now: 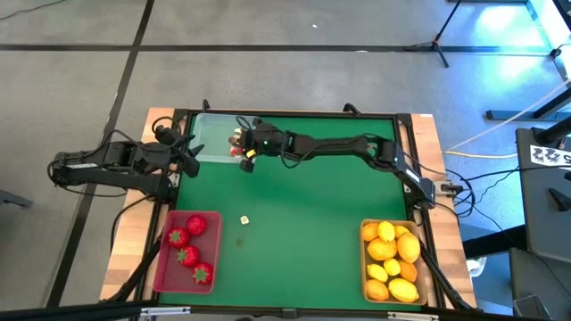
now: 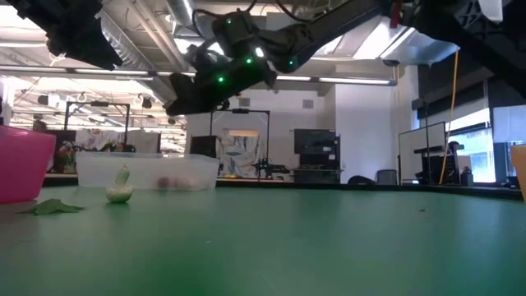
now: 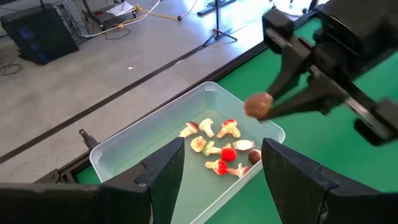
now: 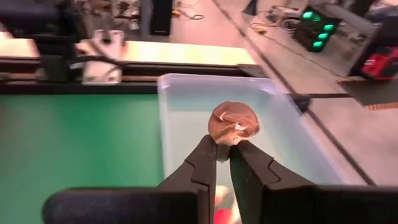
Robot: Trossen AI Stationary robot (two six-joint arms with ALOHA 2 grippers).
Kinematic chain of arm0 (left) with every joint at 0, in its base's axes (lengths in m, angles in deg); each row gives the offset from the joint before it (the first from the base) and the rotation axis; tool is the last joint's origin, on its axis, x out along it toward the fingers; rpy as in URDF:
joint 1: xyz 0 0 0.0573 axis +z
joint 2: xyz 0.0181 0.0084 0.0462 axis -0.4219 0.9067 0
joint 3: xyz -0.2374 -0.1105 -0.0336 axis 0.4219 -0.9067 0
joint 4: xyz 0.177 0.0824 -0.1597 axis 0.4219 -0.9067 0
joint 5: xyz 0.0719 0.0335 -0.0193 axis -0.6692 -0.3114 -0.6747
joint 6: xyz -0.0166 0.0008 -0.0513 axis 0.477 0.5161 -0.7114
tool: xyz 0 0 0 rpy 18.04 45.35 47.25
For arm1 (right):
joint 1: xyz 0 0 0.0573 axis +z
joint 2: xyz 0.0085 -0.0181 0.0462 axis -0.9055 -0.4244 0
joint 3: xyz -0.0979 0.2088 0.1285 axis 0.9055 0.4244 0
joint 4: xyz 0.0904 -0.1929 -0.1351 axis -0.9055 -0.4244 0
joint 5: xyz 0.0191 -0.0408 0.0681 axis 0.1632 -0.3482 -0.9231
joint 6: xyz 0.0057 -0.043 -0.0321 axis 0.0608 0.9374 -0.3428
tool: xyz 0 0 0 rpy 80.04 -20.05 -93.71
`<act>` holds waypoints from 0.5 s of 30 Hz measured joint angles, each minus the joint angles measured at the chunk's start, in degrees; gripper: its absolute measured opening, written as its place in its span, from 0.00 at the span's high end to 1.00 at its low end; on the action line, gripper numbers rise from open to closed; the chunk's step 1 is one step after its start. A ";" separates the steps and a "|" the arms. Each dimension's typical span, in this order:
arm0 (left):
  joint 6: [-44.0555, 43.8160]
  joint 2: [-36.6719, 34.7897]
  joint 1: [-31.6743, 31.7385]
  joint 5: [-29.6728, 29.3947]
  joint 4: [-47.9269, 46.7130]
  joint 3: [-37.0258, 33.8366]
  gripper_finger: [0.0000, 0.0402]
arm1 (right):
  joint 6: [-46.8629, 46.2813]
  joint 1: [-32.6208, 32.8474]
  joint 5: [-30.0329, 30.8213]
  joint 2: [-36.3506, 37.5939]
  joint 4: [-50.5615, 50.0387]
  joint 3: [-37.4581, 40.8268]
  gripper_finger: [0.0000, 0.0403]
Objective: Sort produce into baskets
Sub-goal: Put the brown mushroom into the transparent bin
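Note:
The clear tray (image 1: pixel 207 141) stands at the table's far left and holds several small white-and-red bits (image 3: pixel 221 152). My right gripper (image 4: pixel 224 151) is above this tray's near right part and is shut on a small brown round piece (image 4: pixel 234 120). The gripper also shows in the left wrist view (image 3: pixel 280 106). My left gripper (image 3: pixel 221 186) is open and empty, just left of the clear tray (image 3: pixel 124 140). The red tray (image 1: pixel 187 254) at the near left holds strawberries. The tan tray (image 1: pixel 366 267) at the near right holds lemons and orange fruit. My right gripper pinches the brown piece's underside (image 4: pixel 227 140) between its two fingertips (image 3: pixel 273 109), only at their free ends. The fingers reach in from the table's right, slanting down. The piece is lifted clear above the clear tray, its round cap away from the fingers.
A small white bit (image 1: pixel 244 219) lies on the green mat between the red tray and the table's middle; it also shows in the low view (image 2: pixel 120 189). A green leaf (image 2: pixel 53 207) lies beside it. The mat's middle is bare.

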State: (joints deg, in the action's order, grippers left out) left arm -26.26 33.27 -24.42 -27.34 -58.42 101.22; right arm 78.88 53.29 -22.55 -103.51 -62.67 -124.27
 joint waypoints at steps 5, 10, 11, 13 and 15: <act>0.00 0.01 0.00 -0.02 0.01 0.01 0.48 | -0.79 -1.10 0.51 -0.38 -0.50 -0.01 0.87; 0.00 0.00 -0.02 0.00 0.00 0.00 0.48 | -2.01 -1.26 2.23 -0.41 -0.40 -0.01 0.72; 0.00 0.00 0.00 0.00 0.00 0.00 0.48 | -2.01 -1.26 2.56 -0.41 -0.47 -0.01 0.69; 0.00 0.00 -0.02 -0.02 0.02 0.00 0.48 | -2.03 -1.24 2.54 -0.41 -0.48 -0.01 0.61; 0.00 0.01 -0.02 -0.02 0.01 0.00 0.48 | -2.08 -1.28 2.56 -0.41 -0.35 -0.01 0.54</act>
State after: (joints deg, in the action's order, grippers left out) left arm -26.26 33.28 -24.44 -27.36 -58.41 101.22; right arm 76.80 52.00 -19.99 -103.92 -63.01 -124.28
